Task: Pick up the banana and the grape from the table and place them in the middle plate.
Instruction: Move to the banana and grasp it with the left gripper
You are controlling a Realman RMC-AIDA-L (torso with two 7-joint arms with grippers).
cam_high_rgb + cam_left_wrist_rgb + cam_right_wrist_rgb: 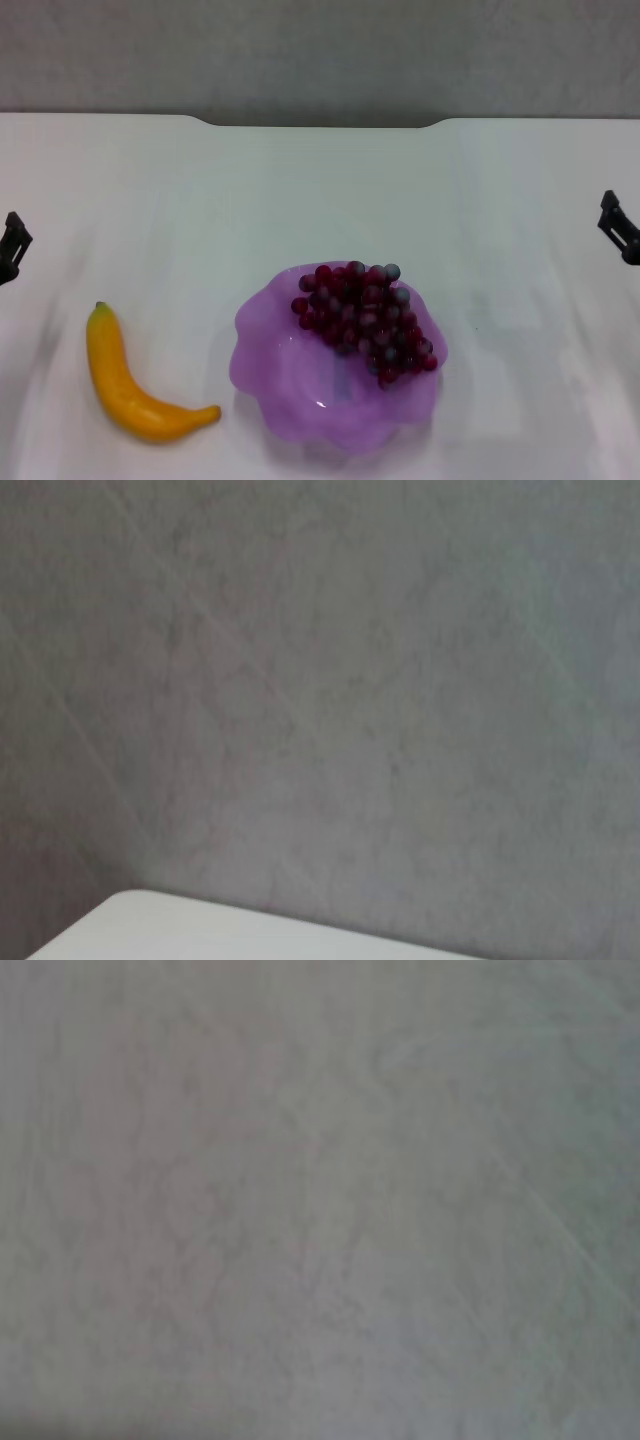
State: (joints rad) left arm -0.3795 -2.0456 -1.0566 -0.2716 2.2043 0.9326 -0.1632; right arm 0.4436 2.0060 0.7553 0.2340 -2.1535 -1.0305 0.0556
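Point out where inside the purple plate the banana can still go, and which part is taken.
The grape fills the far-right half of the middle plate. The near-left hollow, bordered by the scalloped rim on the banana side, is bare. The table beyond the plate lies open. Left gripper and right gripper sit at the edges.

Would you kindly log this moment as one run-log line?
grape: in plate | banana: on table, left of plate | left gripper, right gripper: at edges

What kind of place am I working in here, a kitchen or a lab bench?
Most likely a lab or test bench, not a kitchen: a bare white table with a notched far edge, a plain grey wall behind, and only a banana, grapes and a purple plate.
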